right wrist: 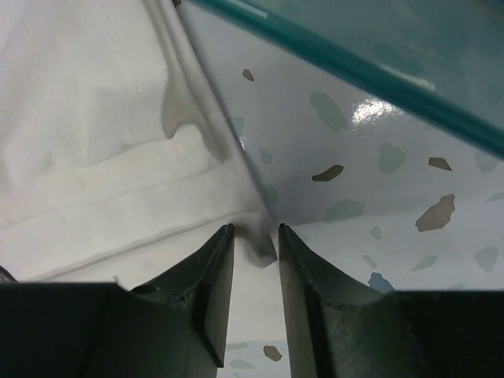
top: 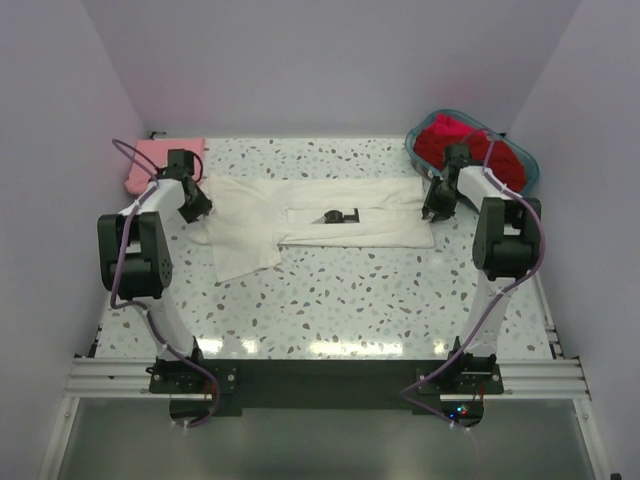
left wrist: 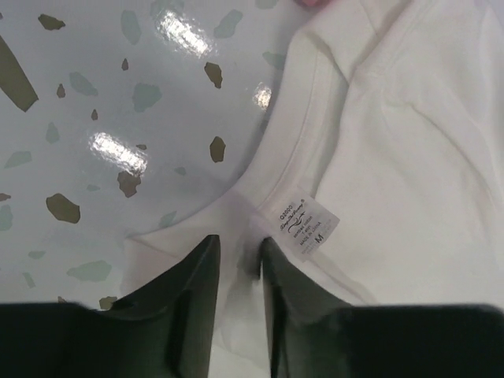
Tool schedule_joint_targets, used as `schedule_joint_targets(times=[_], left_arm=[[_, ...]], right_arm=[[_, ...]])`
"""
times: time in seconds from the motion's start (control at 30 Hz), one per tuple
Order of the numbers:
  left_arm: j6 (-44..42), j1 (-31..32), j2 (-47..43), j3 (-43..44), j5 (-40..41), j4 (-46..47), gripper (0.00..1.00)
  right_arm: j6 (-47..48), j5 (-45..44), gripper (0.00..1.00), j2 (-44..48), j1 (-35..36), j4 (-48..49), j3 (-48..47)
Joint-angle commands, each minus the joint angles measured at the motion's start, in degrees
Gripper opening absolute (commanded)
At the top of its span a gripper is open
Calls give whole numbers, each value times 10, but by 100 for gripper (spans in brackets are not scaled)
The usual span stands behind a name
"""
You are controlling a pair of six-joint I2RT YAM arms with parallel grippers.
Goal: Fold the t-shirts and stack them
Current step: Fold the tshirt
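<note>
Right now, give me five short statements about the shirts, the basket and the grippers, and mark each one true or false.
1. The white t-shirt lies on the table between the left gripper and the right gripper. True.
2. The pink t-shirt sits in the teal basket. False: it lies on the table at the far left corner.
3. A sewn label shows at the white t-shirt's collar, by the left gripper. True.
4. The red t-shirts are stacked on the white t-shirt. False: they are in the teal basket.
5. The white t-shirt's black print faces up. True.
</note>
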State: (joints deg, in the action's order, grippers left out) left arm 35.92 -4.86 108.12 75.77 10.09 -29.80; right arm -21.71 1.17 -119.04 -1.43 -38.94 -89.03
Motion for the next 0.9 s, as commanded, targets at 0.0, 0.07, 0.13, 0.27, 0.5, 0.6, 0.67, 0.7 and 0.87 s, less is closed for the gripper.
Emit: schedule_joint_targets(times=[0.0,0.07,0.13,0.27,0.5,0.6,0.67,0.7,0.87], left_arm=[[-8,-2,-27,8,8,33,39],[-12,-2,-50,5,11,30,52],[-16,-1,-71,1,10,23,62],[-30,9,-150,-48,3,20,74],[-47,84,-266,-173,-2,-19,76],[-45,131,-294,-221,5,-23,73],[-39,150,-295,-248,15,-22,70],[-38,164,-292,-254,19,-18,69],[-30,202,-255,-268,49,-9,62]], right_arm=[[3,16,35,27,-2,12,-17],[4,16,39,51,-2,12,-11],[5,14,45,72,0,15,3],[17,9,58,134,8,17,38],[28,9,74,221,47,23,142],[30,-3,75,252,76,26,176],[38,-6,75,261,92,29,192],[39,-5,75,265,103,32,197],[28,25,75,284,114,49,240]])
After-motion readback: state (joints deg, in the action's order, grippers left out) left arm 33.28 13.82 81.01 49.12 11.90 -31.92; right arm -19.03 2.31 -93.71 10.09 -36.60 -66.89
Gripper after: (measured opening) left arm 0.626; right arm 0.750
